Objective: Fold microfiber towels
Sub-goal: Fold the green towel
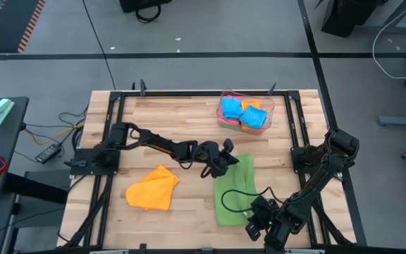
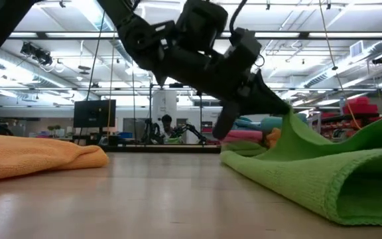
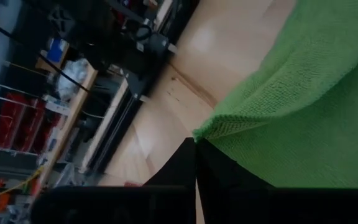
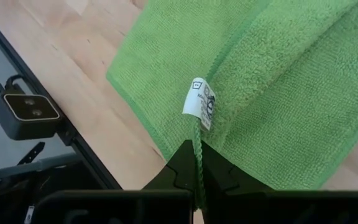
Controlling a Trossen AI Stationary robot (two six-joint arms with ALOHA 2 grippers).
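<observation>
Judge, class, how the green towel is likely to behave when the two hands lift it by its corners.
Probably floppy: the green towel already sags and creases between the left hand and the right hand. Likely light for its size, since pinched corners alone raise it. Its looped pile suggests it grips rather than slips.

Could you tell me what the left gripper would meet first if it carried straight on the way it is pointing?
Probably nothing solid: the left gripper, shut on the green towel, points toward the table's right side; bare wood and then the frame rail lie ahead, though depth is unclear.
</observation>
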